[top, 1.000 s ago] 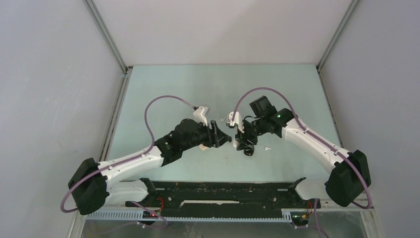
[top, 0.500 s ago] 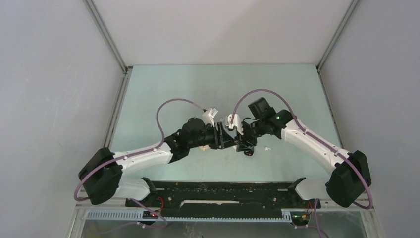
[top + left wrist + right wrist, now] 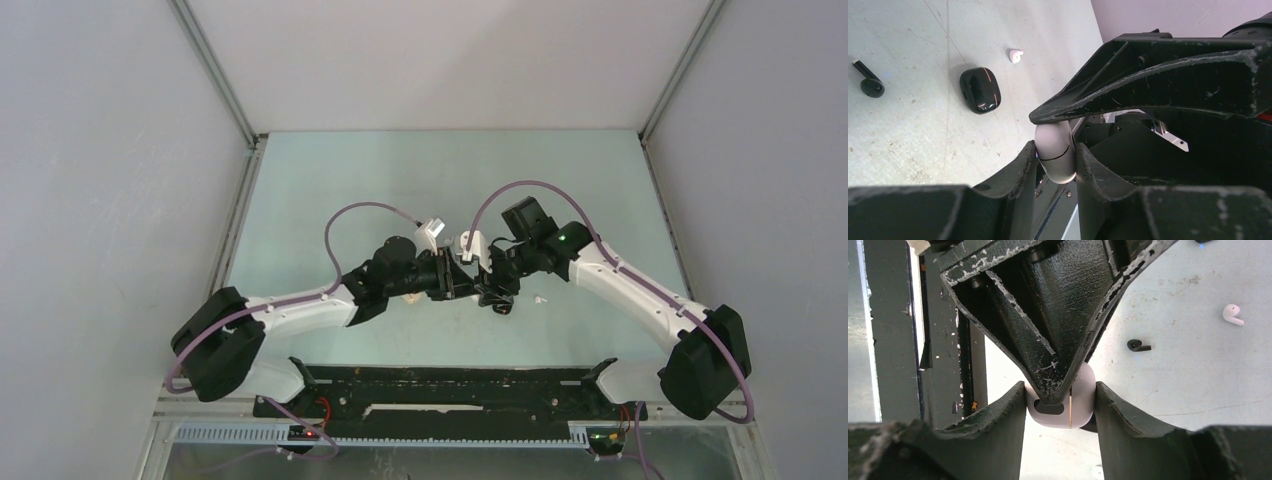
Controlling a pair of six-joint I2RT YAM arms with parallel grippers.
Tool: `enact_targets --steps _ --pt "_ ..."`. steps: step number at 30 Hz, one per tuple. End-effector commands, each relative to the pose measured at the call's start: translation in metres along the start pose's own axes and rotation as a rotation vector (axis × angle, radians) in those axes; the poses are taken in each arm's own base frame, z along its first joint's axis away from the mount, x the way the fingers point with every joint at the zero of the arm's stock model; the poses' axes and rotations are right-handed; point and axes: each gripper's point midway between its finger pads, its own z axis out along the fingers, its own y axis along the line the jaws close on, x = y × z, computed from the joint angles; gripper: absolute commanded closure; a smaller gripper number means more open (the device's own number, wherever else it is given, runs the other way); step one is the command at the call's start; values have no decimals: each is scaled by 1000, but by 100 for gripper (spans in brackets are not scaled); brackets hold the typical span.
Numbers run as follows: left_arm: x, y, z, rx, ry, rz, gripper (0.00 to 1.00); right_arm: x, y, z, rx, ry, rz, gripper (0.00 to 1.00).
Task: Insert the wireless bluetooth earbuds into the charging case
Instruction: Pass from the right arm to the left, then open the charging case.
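Earbuds lay loose on the worktop [image 3: 330,180], none of them in a case: a white earbud [image 3: 1233,314] and a black earbud [image 3: 1138,345] sat apart from each other on the bare surface in the right wrist view. In the left wrist view the same black earbud [image 3: 868,82] lay off to one side of a closed black case [image 3: 979,90], and a white earbud lay near the case's far side. The pale charging case [image 3: 1055,145] was off the worktop, held between the two arms near the middle of the table. The left hand [image 3: 1056,150] was narrow, its two fingers pressed against opposite sides of the pale case. The right hand [image 3: 1060,390] clamped the same case from its own direction, one finger touching each flank, so the two grips crossed each other. A thin seam line ran round the case's shell. From above, both hands met tip to tip, and the case itself was hidden between them.
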Motion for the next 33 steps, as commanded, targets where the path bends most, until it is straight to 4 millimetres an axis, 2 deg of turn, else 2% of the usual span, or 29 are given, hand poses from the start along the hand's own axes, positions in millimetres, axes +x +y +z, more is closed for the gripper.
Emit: enact_targets --steps 1,6,8,11,14,20,24,33 --pt "3 -10 -4 69 11 97 93 -15 6 -5 -29 -68 -12 53" --pt "8 16 -18 9 -40 237 98 -33 16 -29 -143 -176 101 44" --pt "9 22 -26 9 -75 298 98 -34 15 -38 -160 -217 145 37" --pt "8 24 -38 22 -133 388 99 -36 17 -41 -201 -260 187 33" --pt "6 7 -50 104 -200 501 99 -34 17 -37 -231 -258 218 34" --pt "20 -19 -73 236 -249 786 97 -29 21 -25 -332 -228 266 41" --pt "23 -28 -79 288 -267 819 97 -34 31 -26 -407 -253 263 42" --pt "37 -44 -76 419 -228 786 97 -40 54 -22 -487 -239 197 42"
